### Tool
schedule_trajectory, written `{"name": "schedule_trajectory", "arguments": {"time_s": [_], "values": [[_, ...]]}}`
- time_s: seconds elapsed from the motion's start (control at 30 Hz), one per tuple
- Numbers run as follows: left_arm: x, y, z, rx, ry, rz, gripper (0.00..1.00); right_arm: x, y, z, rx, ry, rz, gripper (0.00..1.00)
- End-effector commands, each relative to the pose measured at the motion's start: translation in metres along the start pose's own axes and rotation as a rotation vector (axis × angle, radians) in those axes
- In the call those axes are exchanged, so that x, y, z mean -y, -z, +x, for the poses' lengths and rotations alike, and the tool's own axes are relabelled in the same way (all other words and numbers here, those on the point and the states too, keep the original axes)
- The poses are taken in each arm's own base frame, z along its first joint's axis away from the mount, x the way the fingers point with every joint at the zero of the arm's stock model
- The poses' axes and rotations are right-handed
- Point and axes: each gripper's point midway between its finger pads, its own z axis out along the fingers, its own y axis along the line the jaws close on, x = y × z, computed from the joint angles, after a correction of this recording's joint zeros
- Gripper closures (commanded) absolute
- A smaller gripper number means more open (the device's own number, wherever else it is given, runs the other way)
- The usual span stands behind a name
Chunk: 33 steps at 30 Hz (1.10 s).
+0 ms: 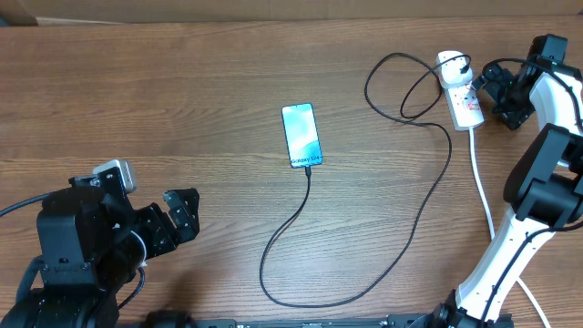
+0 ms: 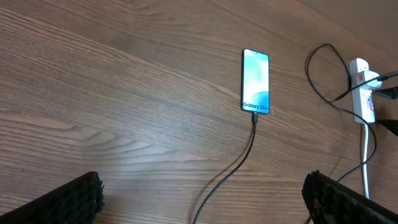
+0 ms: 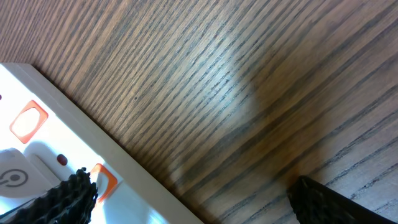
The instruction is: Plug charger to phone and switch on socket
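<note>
One wooden table [image 1: 182, 82] carries everything. Two arms stand at its near edge, a dark left arm [image 1: 73, 246] and a white right arm [image 1: 510, 237] that reaches toward the far right corner.

The left pincer [image 1: 189, 217] hovers high over bare wood with its jaws spread wide, gripping nothing. The right pincer [image 1: 485, 91] is likewise spread wide and empty.

The charger [image 1: 428, 196] starts well to the right of the left pincer. It sweeps back toward the near edge in a long curve, then climbs to a loop just beside the right pincer. A thick white cord [image 1: 483, 182] runs from the socket toward the near edge, passing the right arm.

The socket [image 1: 462, 96] lies just off the right pincer's fingertips. In the right wrist view one finger overlaps its white edge with the red markings, and whether they touch cannot be told.

The phone [image 1: 301, 135] lies flat, screen up and lit, well to the right of the left pincer and a little ahead of it, far from the right pincer. The charger's plug tip [image 2: 254, 116] meets the phone's lower edge.
</note>
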Motion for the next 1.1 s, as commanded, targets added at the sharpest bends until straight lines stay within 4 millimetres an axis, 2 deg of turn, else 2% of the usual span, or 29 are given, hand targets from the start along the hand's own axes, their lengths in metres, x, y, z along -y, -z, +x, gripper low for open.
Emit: {"name": "schedule_trajectory", "arguments": {"time_s": [0.0,0.3,0.6,0.73,0.8,0.93,1.07], "values": [[-0.002,0.001,-0.002,0.013,0.013,-0.011,0.0,0.0,-0.006,0.0,0.002,0.028,0.015,0.0],[-0.002,0.001,-0.002,0.013,0.013,-0.011,0.0,-0.014,-0.009,0.007,0.0,0.1,0.009,0.0],[-0.002,0.001,-0.002,0.013,0.013,-0.011,0.01,-0.007,-0.009,0.003,0.025,0.088,0.053,0.0],[-0.002,0.001,-0.002,0.013,0.013,-0.011,0.01,-0.026,-0.006,0.008,-0.041,0.034,-0.123,0.0],[-0.002,0.001,-0.002,0.013,0.013,-0.012,0.0,-0.023,-0.005,0.004,-0.036,0.025,-0.126,0.0],[-0.002,0.001,-0.002,0.013,0.013,-0.011,0.0,0.0,-0.006,-0.003,-0.001,0.007,-0.023,0.0],[-0.002,0.001,-0.002,0.013,0.013,-0.012,0.0,0.006,-0.006,-0.006,0.015,0.017,0.015,0.0]]}}
